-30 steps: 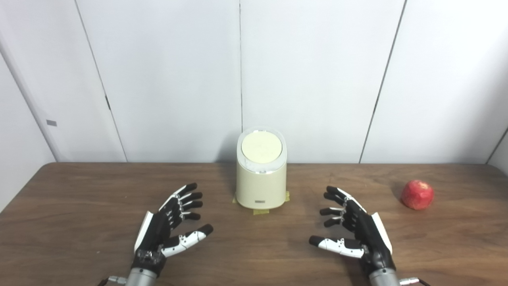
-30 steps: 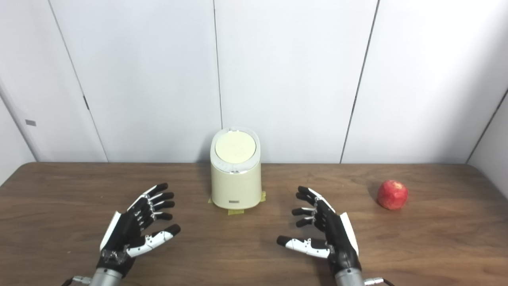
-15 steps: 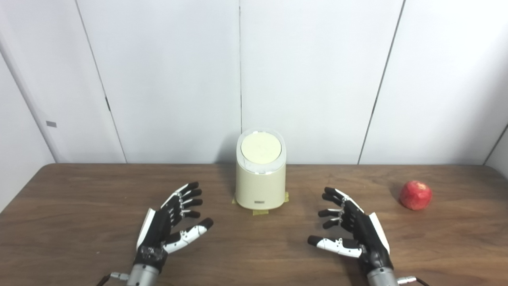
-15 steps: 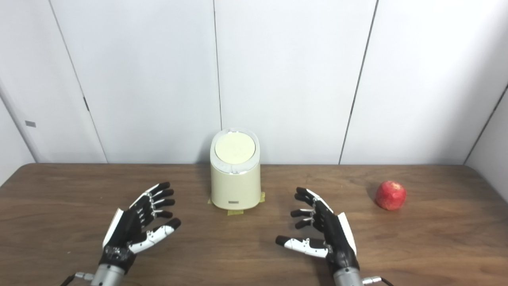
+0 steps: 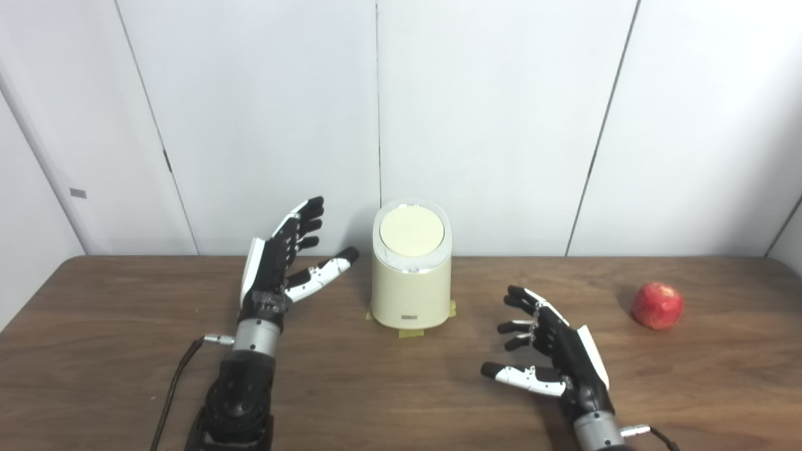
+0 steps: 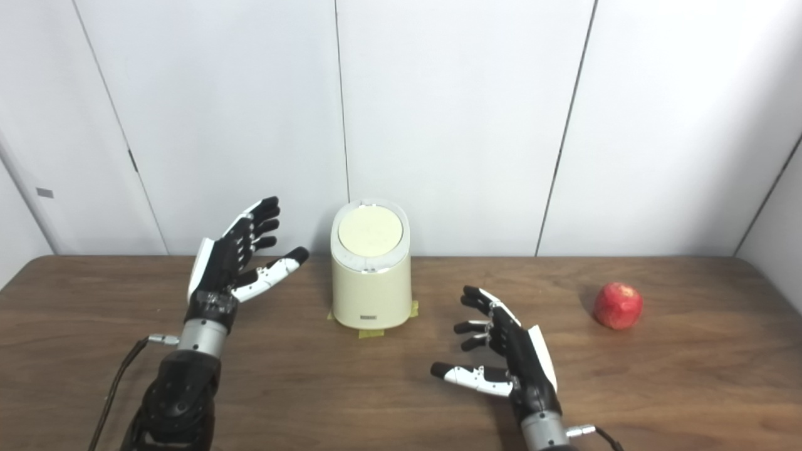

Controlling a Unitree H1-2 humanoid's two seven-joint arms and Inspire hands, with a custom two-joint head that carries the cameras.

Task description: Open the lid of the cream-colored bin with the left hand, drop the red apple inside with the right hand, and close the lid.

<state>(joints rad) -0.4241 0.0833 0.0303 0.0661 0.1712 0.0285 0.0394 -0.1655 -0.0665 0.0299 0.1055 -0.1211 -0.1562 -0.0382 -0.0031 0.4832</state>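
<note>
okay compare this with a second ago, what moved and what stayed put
The left hand has risen and reached forward; it is now open beside the cream-colored bin, near lid height, touching nothing. The right hand is open and low over the table, about where it was. The lid is shut as before, and the red apple lies where it did.

Both views look from head height at the near edge of the table [image 5: 125, 351], angled downward and facing the white panelled wall [image 5: 489, 113] behind it, near enough that both arms enter from the bottom edge. The left eye view sits a little to the left, so the cream-colored bin [image 5: 411, 275] stands right of centre there and left of centre in the right eye view. They share nearly the whole tabletop, from the left hand [image 6: 235, 257] across to the red apple [image 6: 618, 305].
</note>
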